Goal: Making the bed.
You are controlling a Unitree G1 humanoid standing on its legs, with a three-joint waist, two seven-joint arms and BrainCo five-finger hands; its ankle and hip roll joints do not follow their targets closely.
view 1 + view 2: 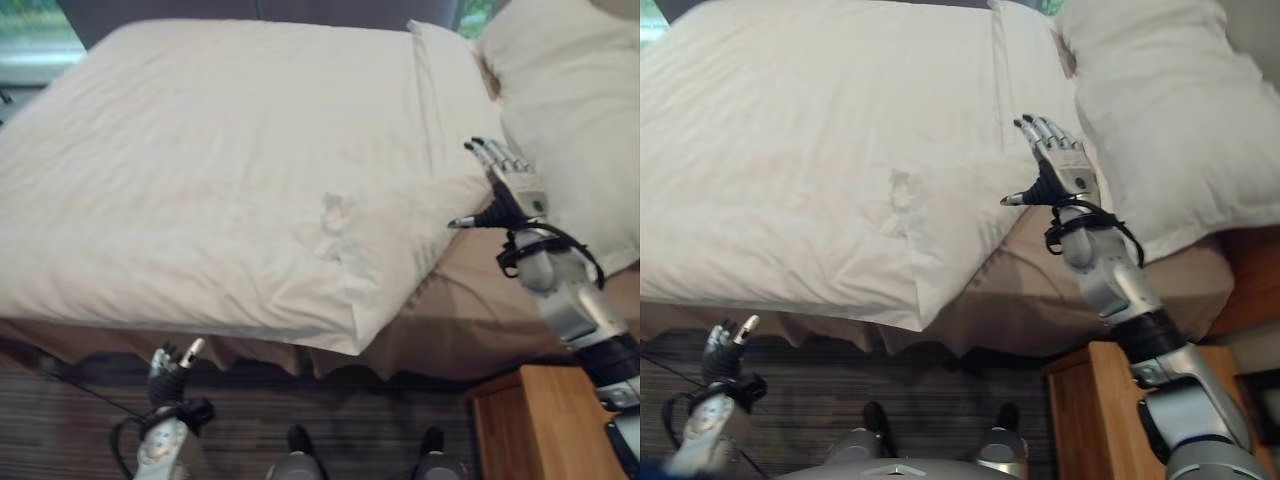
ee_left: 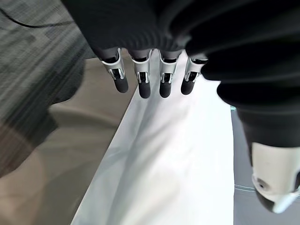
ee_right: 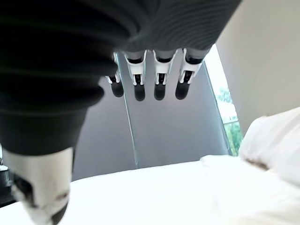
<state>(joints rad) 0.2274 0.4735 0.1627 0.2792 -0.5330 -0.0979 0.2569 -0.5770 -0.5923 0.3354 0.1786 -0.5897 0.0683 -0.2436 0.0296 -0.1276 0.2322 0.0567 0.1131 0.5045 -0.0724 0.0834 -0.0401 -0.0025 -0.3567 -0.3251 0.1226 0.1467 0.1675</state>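
Low beside the bed's near edge, the left hand (image 1: 168,368) hangs over the striped carpet (image 1: 90,410), in front of the tan bed skirt (image 1: 250,352); its fingers (image 2: 143,83) are straight and loose, with nothing in them. Beside the bed's near right corner stands a wooden nightstand (image 1: 540,425), and the right arm rises just above it. On the bed itself, a tan sheet (image 1: 480,300) lies bare along the near right side, next to the nightstand. Over most of the mattress spreads a white duvet (image 1: 220,180), its near right corner hanging a little past the bed's edge, with a small puckered crease in the cloth near that corner. The right hand (image 1: 1058,172) is raised over the duvet's right edge, fingers straight and spread, thumb out to the side, empty and not touching the cloth. Further along the bed's right side, a large white pillow (image 1: 1160,110) lies on the sheet, just beside the duvet.
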